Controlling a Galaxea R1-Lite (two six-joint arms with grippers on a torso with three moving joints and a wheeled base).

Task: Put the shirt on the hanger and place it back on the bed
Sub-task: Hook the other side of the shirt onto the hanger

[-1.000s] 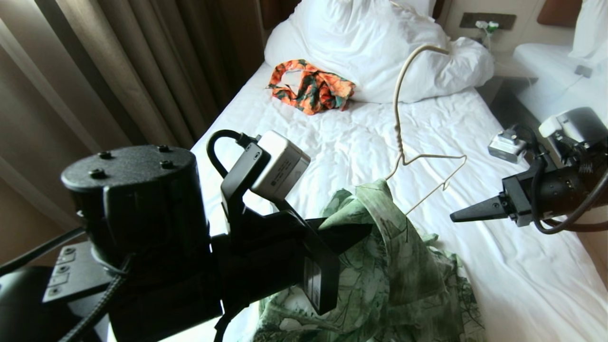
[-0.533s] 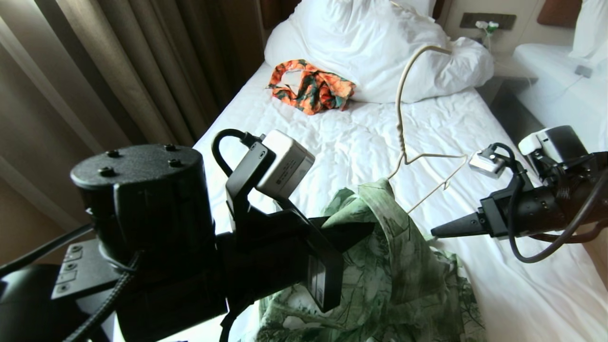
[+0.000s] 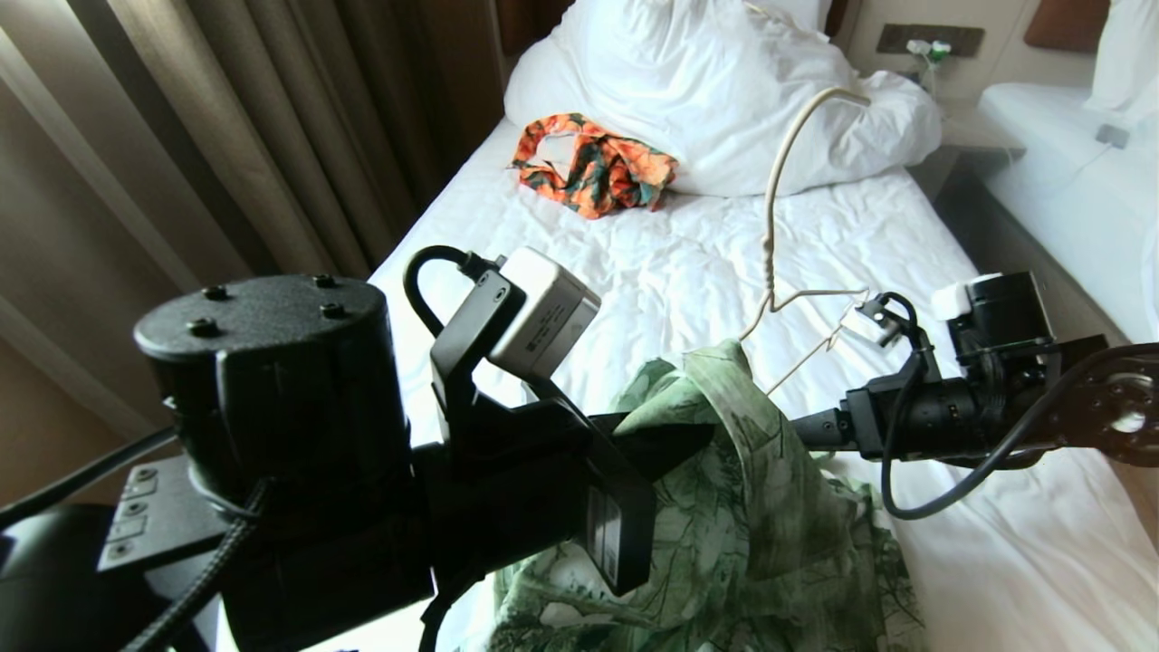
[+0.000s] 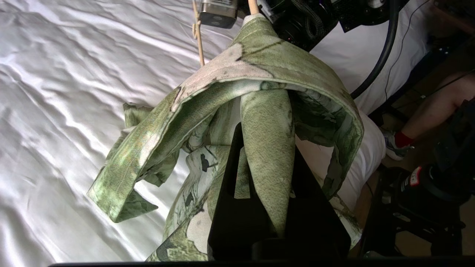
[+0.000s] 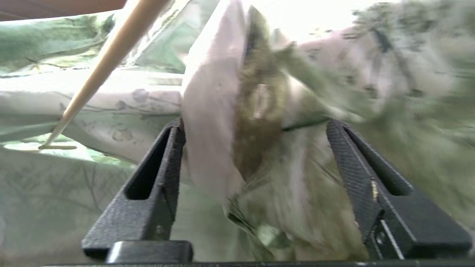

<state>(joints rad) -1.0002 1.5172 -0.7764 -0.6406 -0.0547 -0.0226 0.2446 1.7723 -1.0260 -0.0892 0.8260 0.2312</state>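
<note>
Now right gripper (image 5: 254, 126) spread wide, closer against the shirt (image 3: 751, 507).

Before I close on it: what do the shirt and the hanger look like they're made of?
The shirt looks like thin woven cloth, matte; a visible weave, soft folds and limp drape suggest cotton or similar, though the fibre can't be confirmed. The hanger looks like thin wire with a smooth cream coating: its neck is twisted below the hook. What lies under the coating can't be told.
</note>
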